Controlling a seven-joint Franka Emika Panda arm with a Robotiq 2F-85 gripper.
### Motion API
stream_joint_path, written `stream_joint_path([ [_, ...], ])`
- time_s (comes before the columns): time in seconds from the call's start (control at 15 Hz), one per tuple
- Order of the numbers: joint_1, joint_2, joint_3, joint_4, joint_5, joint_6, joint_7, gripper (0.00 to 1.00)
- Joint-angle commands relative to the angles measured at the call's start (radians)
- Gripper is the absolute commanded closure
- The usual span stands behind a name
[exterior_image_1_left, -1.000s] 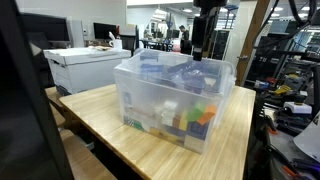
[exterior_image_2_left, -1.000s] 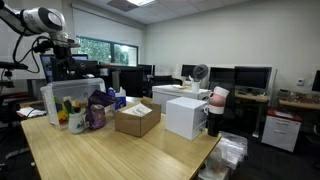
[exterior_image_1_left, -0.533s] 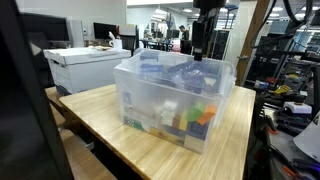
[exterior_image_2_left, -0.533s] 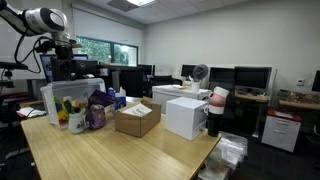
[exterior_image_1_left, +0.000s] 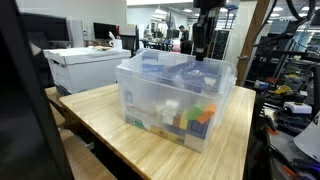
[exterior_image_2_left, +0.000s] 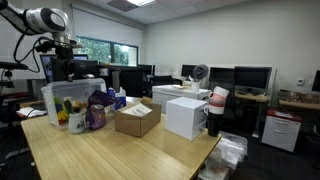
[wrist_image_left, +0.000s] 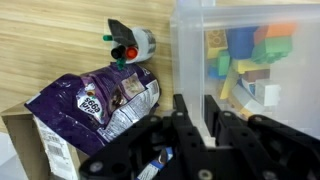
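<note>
Grasping of the clear bin by its wall appears to be the step in hand. The tool is set narrow astride the rim, one finger inside and one outside, though whether the wall is actually pinched cannot be told. Toy blocks are seen beyond the inner finger. A purple bag and a white mug of markers lie on the surface beyond the outer one. A firm clamp would be needed before any pull, lest the wall slip.
</note>
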Motion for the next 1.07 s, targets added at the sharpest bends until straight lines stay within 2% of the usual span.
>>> stream_joint_path([
  [0.0, 0.007, -0.035, -0.042, -0.048, 0.119, 0.057, -0.091, 0.92],
  [0.33, 0.003, -0.06, -0.086, -0.077, 0.251, 0.085, -0.184, 0.92],
  [1.0, 0.0, -0.109, -0.141, -0.143, 0.392, 0.118, -0.295, 0.92],
])
